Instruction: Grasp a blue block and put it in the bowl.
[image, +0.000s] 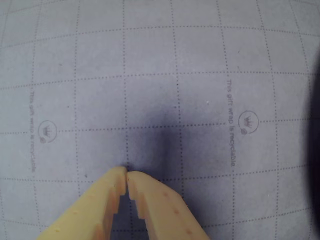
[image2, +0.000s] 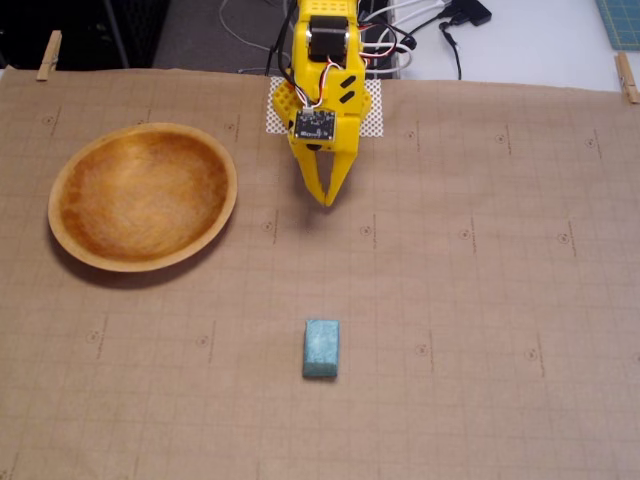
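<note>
The blue block (image2: 321, 349) lies flat on the brown paper, below the middle of the fixed view. The wooden bowl (image2: 143, 196) sits at the left and holds nothing. My yellow gripper (image2: 328, 201) hangs near the arm's base at the top centre, well above the block in the picture and right of the bowl. Its fingers are shut with the tips touching and hold nothing. In the wrist view the gripper (image: 126, 175) points at bare gridded paper; the bowl's dark edge shows at the right, but the block doesn't show there.
Brown gridded wrapping paper (image2: 480, 300) covers the table, clipped with clothespins (image2: 49, 55) at the top corners. Cables (image2: 420, 35) and the arm's white mesh base pad (image2: 374, 112) lie behind the arm.
</note>
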